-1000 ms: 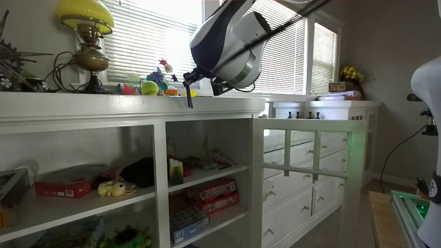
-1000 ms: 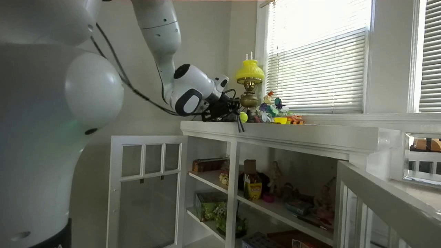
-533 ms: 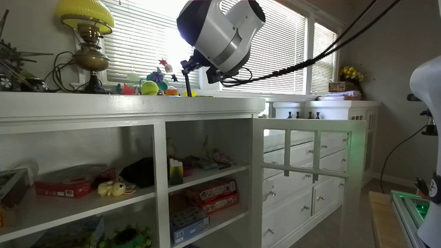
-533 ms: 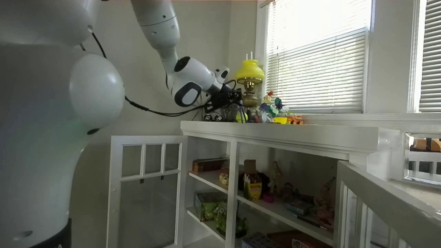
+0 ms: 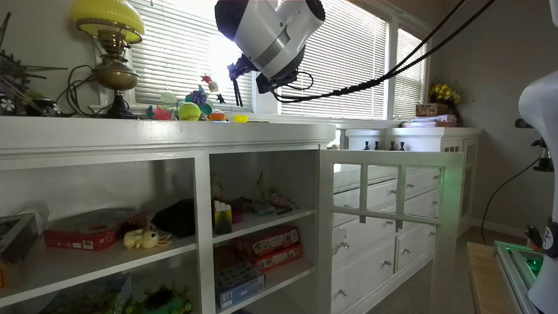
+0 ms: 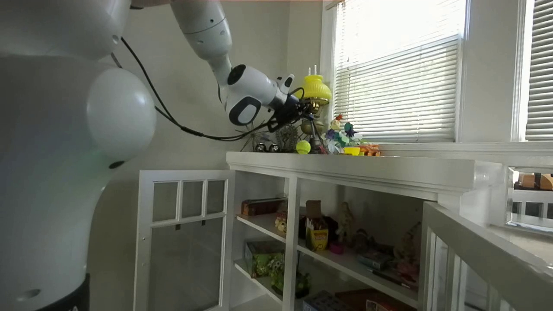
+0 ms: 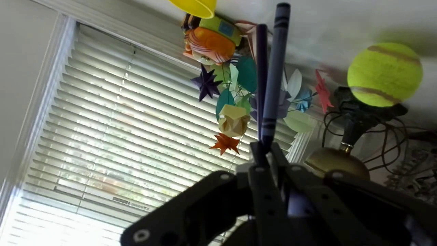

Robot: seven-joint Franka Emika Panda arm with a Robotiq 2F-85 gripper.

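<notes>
Your gripper [image 7: 263,149] clamped on two crayons [image 7: 276,68], above the cabinet [image 5: 165,133] — paper flowers [image 7: 234,123] beyond, tennis ball [image 7: 385,75], brass lamp [image 7: 336,161] past it

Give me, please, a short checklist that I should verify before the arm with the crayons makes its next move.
1. Gripper shut on two crayons: ok, their ends are pinched between its jaws in the wrist view.
2. Both crayons lined up in parallel: not ok, they spread slightly toward their free ends.
3. Tips clear of the cabinet top: ok, they hang above it in an exterior view.
4. Paper flowers not touched: ok, a gap shows between them and the crayons in that same view.
5. Tennis ball not touched: ok, it sits apart from the crayons.
6. Grip firm enough: cannot tell from these pictures.
</notes>
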